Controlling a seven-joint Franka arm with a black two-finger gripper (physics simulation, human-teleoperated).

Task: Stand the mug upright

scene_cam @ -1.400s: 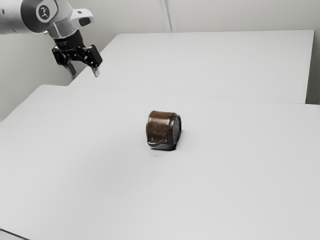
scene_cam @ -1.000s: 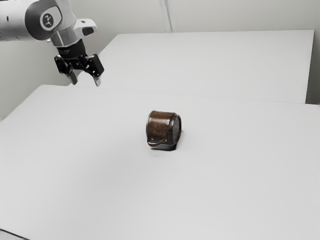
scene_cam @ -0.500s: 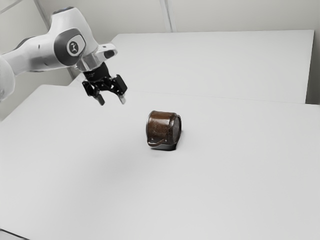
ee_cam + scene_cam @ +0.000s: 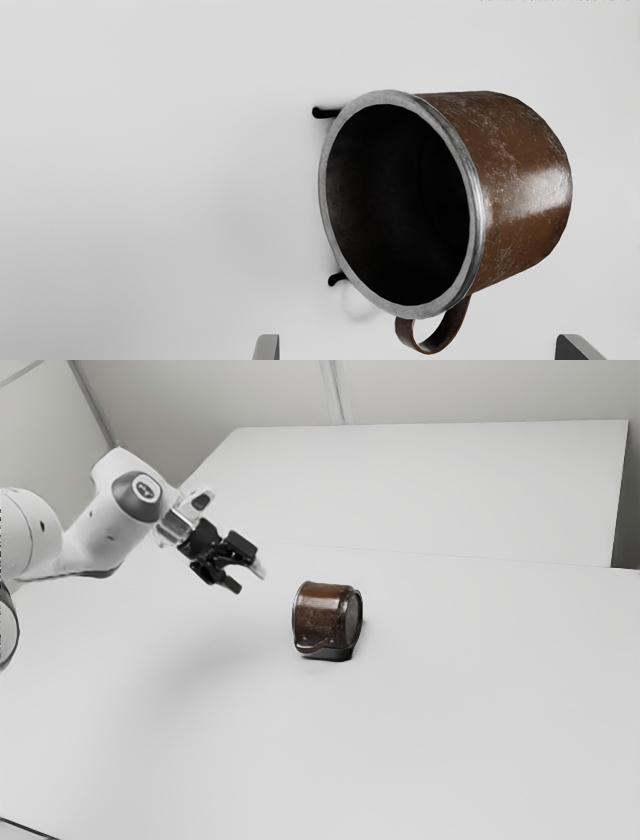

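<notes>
The brown cylindrical metal mug (image 4: 322, 610) lies sideways mid-frame; the black 2-finger hand (image 4: 249, 580), upper left, stands open. Grip it squarely; then ease it base-down slowly.

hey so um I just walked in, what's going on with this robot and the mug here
A robot arm is reaching toward a brown metal mug that lies on its side on a white table, its mouth facing the exterior view's left and something black beneath it. The gripper is open and near the mug, but isn't holding it. The job is to set the mug upright, and that hasn't been done yet.
</notes>
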